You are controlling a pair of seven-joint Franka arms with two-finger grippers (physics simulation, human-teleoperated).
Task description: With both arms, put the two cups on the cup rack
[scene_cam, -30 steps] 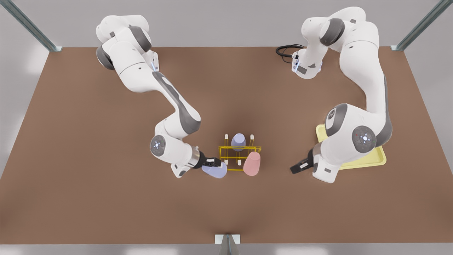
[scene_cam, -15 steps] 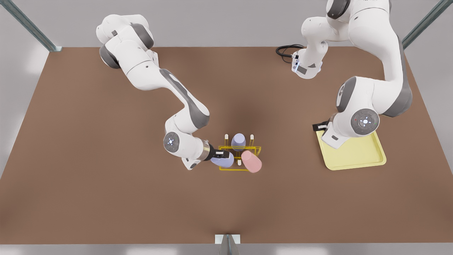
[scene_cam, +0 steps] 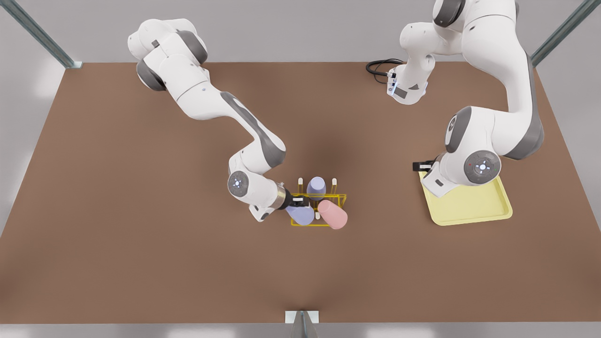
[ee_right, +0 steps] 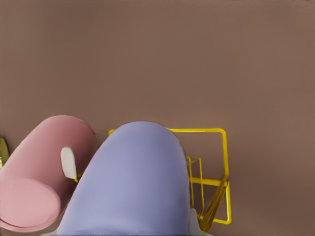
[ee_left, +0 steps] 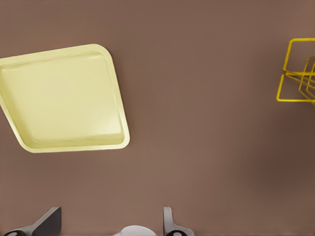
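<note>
My right gripper (scene_cam: 299,203), on the arm at the front view's left, is shut on the pale lavender cup (scene_cam: 300,214) (ee_right: 133,182), which hangs tilted over the near row of the yellow cup rack (scene_cam: 340,195) (ee_right: 226,162). The salmon pink cup (scene_cam: 332,214) (ee_right: 44,167) leans tilted against the rack's near right end, a white peg tip beside it. My left gripper (scene_cam: 422,165) (ee_left: 110,228) is open and holds nothing, above the tray's far corner, well away from the rack (ee_left: 284,73).
A second lavender cup (scene_cam: 316,187) sits upside down on a rear peg. The pale-yellow tray (scene_cam: 469,206) (ee_left: 64,98) lies at the front view's right. A black cable (scene_cam: 378,68) coils at the table's back edge.
My right gripper carried the lavender cup toward the front view's right, over the rack. The pink cup tipped over against the rack. My left arm drew back to the tray.
</note>
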